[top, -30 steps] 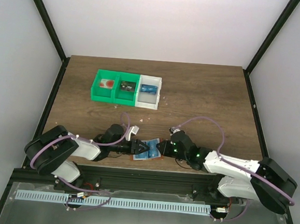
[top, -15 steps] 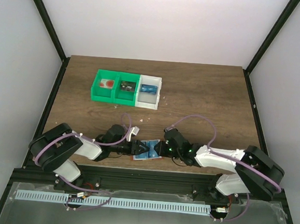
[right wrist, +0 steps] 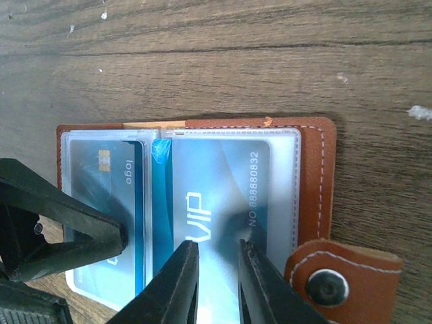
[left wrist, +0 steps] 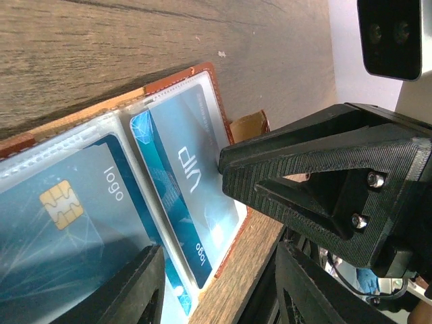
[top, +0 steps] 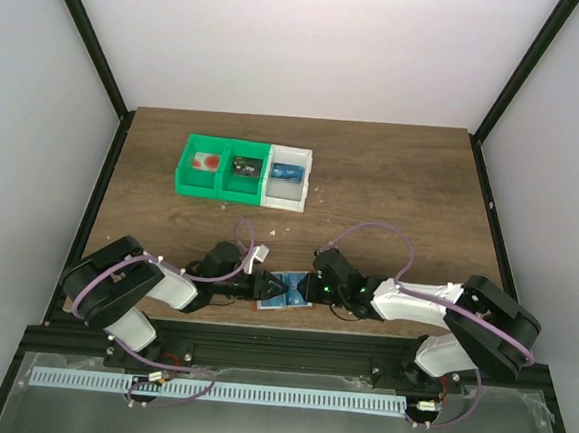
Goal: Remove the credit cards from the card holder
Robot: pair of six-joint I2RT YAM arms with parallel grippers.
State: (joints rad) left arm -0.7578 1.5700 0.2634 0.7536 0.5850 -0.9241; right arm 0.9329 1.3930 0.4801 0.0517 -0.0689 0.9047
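The card holder (top: pixel 286 288) lies open on the table near the front edge, orange-brown rim (right wrist: pixel 314 169) and clear pockets up. A blue "VIP" credit card (right wrist: pixel 223 182) sits in the right pocket and a blue "logo" card with a chip (right wrist: pixel 111 175) in the left; both also show in the left wrist view, VIP (left wrist: pixel 189 169) and logo (left wrist: pixel 67 223). My right gripper (right wrist: pixel 217 273) is open by a narrow gap, tips on the VIP pocket. My left gripper (left wrist: pixel 217 283) is open wide at the holder's left half, one finger (right wrist: pixel 61 216) on the logo card.
A green two-compartment bin (top: pixel 221 168) and a white bin (top: pixel 289 176) holding a blue card stand at the back left. The holder's snap tab (right wrist: pixel 337 280) sticks out to its right. The table's front edge (left wrist: pixel 250 263) runs just beside the holder.
My right arm has lowered its gripper onto the holder's right half. The left gripper and the holder have stayed put.
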